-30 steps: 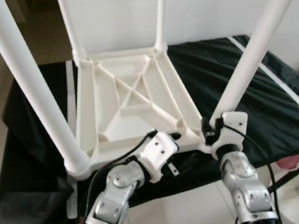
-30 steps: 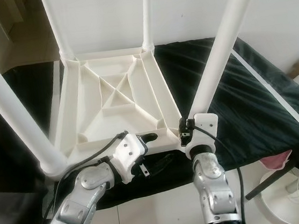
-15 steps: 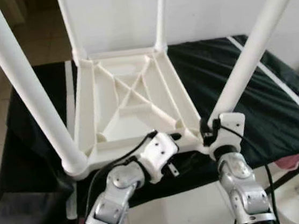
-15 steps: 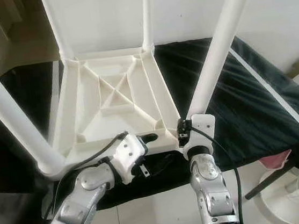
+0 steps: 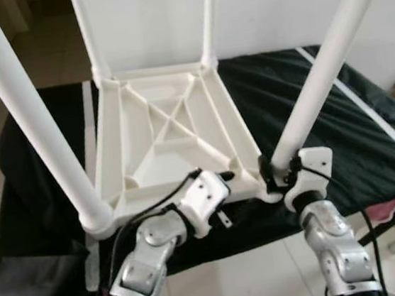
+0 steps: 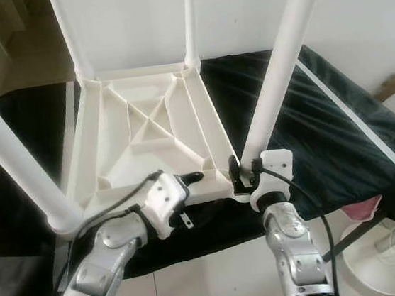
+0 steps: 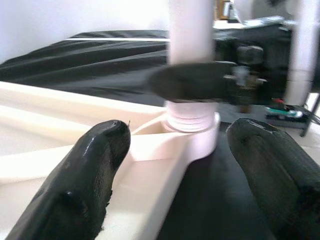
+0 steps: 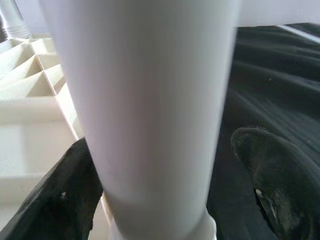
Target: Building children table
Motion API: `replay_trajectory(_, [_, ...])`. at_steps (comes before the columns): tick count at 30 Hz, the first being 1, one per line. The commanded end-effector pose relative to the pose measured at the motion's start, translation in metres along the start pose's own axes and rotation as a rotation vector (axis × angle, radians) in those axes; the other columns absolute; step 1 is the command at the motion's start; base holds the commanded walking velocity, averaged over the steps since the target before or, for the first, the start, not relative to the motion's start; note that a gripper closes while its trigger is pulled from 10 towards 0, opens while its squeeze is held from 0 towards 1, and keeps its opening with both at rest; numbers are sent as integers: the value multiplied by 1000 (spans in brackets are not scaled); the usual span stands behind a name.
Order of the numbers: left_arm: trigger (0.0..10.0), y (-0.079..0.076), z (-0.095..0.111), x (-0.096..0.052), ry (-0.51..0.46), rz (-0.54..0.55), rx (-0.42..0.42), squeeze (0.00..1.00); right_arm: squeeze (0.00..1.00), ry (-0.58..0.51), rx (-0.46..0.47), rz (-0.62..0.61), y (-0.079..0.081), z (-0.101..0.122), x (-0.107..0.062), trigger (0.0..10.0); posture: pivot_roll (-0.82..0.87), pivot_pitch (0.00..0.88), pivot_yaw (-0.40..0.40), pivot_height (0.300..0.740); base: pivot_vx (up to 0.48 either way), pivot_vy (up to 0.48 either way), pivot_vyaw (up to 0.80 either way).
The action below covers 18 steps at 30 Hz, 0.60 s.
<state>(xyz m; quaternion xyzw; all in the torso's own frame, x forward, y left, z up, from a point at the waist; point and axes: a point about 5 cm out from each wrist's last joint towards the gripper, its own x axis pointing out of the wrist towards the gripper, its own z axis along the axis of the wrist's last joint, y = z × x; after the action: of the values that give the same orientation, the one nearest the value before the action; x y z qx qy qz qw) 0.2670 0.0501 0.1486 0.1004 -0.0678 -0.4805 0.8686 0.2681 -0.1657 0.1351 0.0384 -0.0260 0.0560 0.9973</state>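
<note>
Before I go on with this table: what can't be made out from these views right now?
- Tops of the four legs: cut off by the upper edge of both eye views.
- Right hand grip on the near right leg: its fingers flank the leg in the right wrist view, contact unclear.
- Left hand at the table's near rim: foreground blurred in the left wrist view.

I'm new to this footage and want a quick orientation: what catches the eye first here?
A white children's table lies upside down on a black cloth, its four legs pointing up. The right tool straddles the near right leg at its base. The left tool sits at the table's near edge, fingers apart.
</note>
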Motion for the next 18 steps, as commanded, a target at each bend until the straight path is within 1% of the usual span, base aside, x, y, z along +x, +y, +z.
replay_trajectory(1, [10000, 5, 3, 0, -17, 55, 7, 0, 0, -7, 9, 30, -1, 1, -2, 10000, -4, 16, -64, 740, 0, 0, 0])
replay_trajectory(3, [10000, 8, 4, -2, -20, 63, 7, 0, 0, -2, 1, 90, -1, 0, -4, 10000, -6, 15, -59, 740, 0, 0, 0])
replay_trajectory(6, [10000, 5, 3, -4, -19, 5, -33, 0, 0, -5, -45, 189, -4, 0, -4, 10000, -5, 17, -57, 740, 0, 0, 0])
replay_trajectory(7, [10000, 5, 3, -4, -19, 5, -33, 0, 0, -5, -45, 189, -4, 0, -4, 10000, -5, 17, -57, 740, 0, 0, 0])
replay_trajectory(8, [10000, 4, 3, -5, -16, -11, -48, 0, 0, -7, -54, 214, -8, 1, -4, 10000, -5, 17, -57, 740, 0, 0, 0])
replay_trajectory(10, [10000, 1, 4, -6, -16, -50, -92, 0, 0, -9, -74, 254, -13, 4, -1, 10000, -4, 18, -55, 740, 0, 0, 0])
replay_trajectory(12, [10000, 1, 4, -6, -16, -50, -92, 0, 0, -9, -74, 254, -13, 4, -1, 10000, -4, 18, -55, 740, 0, 0, 0])
replay_trajectory(16, [10000, -1, 7, -6, -18, -81, -106, 0, 0, 27, -141, 362, -18, 2, 3, 10000, -2, 18, -50, 740, 0, 0, 0])
replay_trajectory(18, [10000, -1, 7, -6, -17, -83, -106, 0, 0, 32, -152, 372, -19, 2, 4, 10000, -2, 18, -50, 740, 0, 0, 0])
